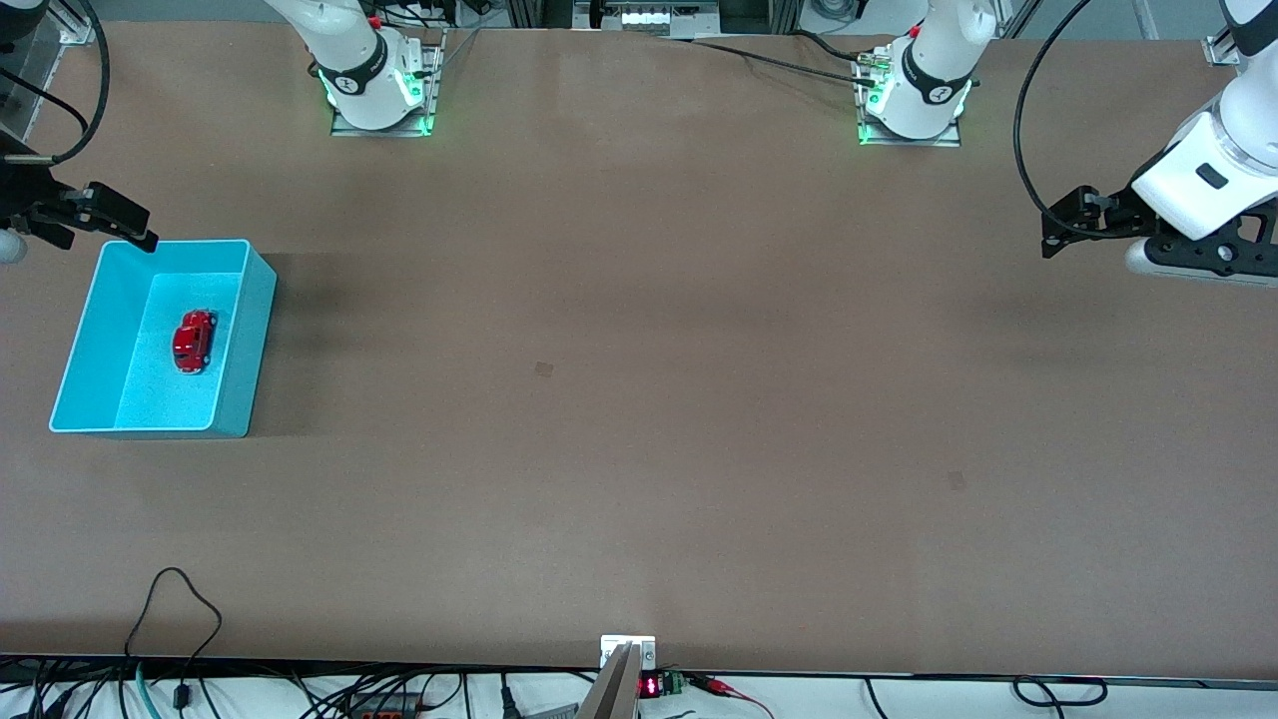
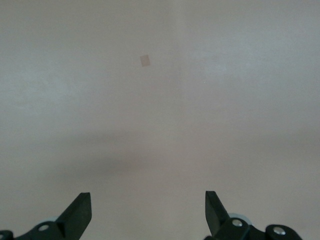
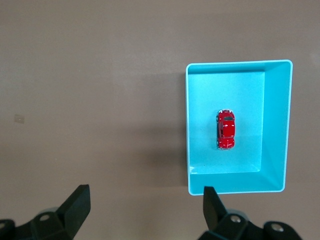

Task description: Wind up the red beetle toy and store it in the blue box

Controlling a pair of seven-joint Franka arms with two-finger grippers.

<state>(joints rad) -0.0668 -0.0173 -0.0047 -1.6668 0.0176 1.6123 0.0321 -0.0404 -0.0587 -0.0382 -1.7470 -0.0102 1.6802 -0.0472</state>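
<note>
The blue box [image 1: 235, 345] on the tabletop [image 1: 639, 399] holds the red beetle toy [image 1: 194, 341]; right gripper [image 1: 125, 225] above its corner and left gripper [image 1: 1063, 225] waiting, fingers released, should retreat upward without nudging it.

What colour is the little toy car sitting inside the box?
Glossy red toy car, inside the turquoise-blue plastic box; it shows best in the right wrist view.

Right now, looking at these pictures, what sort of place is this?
Most likely a robotics lab test bench: two arm bases bolted along one edge of a bare brown table, cables and electronics along the edge nearest the front camera, and just one small setup, a red beetle toy lying in a blue box.
</note>
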